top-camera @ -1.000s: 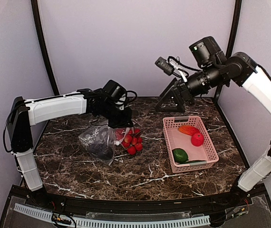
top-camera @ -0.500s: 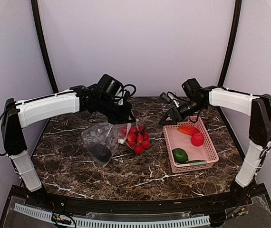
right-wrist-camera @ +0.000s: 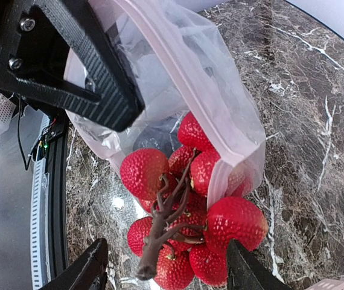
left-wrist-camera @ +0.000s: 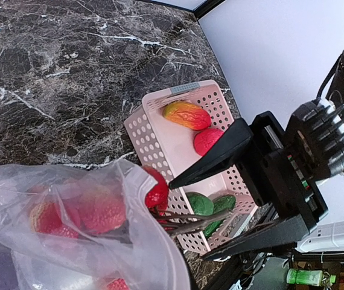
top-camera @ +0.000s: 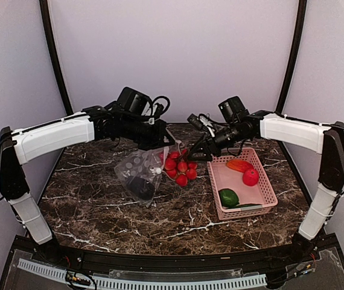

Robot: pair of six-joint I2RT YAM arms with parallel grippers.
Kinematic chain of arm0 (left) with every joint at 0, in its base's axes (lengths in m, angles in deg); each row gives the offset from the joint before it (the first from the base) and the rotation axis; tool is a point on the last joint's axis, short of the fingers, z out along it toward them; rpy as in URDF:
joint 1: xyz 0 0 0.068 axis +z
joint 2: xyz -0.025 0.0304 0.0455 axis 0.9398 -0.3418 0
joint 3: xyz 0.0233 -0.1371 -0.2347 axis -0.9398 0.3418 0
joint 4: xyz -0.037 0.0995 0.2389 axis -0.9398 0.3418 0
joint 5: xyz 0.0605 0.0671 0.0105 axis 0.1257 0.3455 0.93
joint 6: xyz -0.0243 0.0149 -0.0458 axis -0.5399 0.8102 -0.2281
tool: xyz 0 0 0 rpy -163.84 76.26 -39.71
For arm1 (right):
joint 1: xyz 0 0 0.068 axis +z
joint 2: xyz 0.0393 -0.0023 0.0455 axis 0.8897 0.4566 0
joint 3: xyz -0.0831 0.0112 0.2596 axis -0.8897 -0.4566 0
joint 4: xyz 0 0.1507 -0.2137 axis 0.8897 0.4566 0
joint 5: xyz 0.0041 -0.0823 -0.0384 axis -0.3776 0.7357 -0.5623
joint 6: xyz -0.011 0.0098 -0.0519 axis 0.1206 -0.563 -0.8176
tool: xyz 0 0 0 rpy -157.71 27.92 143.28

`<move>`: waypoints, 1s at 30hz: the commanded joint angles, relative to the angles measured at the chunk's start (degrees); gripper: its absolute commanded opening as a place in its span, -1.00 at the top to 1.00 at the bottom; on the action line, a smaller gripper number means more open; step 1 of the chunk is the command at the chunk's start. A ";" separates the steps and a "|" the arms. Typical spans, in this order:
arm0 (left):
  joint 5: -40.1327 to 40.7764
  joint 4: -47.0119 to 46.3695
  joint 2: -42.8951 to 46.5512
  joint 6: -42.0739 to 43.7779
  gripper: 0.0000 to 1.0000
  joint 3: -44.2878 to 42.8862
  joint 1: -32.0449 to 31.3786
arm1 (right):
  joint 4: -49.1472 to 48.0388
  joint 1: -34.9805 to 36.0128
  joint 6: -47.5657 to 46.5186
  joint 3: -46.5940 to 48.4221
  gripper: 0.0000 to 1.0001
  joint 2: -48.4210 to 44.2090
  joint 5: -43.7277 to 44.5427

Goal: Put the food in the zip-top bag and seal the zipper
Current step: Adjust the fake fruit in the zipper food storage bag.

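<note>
My left gripper [top-camera: 162, 145] is shut on the mouth edge of the zip-top bag [top-camera: 137, 175], holding it lifted; its fingers are hidden in the left wrist view. A dark purple eggplant [top-camera: 142, 186] lies inside. A bunch of red strawberries [right-wrist-camera: 187, 220] on a brown stem sits half in the bag's mouth, under the pink zipper strip [right-wrist-camera: 215, 181]. My right gripper [right-wrist-camera: 166, 275] is open, one fingertip on each side of the bunch's outer end. The right gripper [top-camera: 200, 151] sits just right of the strawberries [top-camera: 181, 169].
A pink basket [top-camera: 265, 181] stands on the right of the marble table, holding an orange-red oval [top-camera: 239, 165], a red piece [top-camera: 250, 177] and green pieces [top-camera: 229, 197]. The left gripper's black body [right-wrist-camera: 81, 60] hangs close above the bag.
My right arm swung down from high at the back to the strawberry bunch, and its jaws narrowed. The left arm carried the bag and bunch rightward and a little farther back.
</note>
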 commanded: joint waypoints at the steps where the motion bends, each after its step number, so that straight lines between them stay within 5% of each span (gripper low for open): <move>1: -1.22 -1.61 3.83 -0.25 0.99 1.03 -0.38 | -3.67 1.62 -0.66 1.35 -0.20 -0.56 2.25; 4: -1.36 -1.03 3.93 -0.01 0.99 1.12 -0.38 | -4.60 2.56 -1.34 1.08 -0.05 -1.15 3.76; 11: -1.46 -1.18 3.89 -0.08 0.98 1.40 -0.47 | -5.05 2.95 -0.87 1.48 0.93 -1.08 5.91; 17: -1.79 -1.30 3.26 -0.07 0.99 1.32 -0.47 | -4.59 2.91 -0.33 2.55 0.67 -1.22 6.03; 23: -2.52 -1.17 2.39 0.02 0.99 1.41 -0.47 | -4.47 2.91 0.25 3.31 1.00 -2.36 5.43; 30: -2.70 2.01 0.16 2.14 0.99 -0.87 -0.47 | -2.55 3.00 -0.86 3.71 1.00 -5.79 5.97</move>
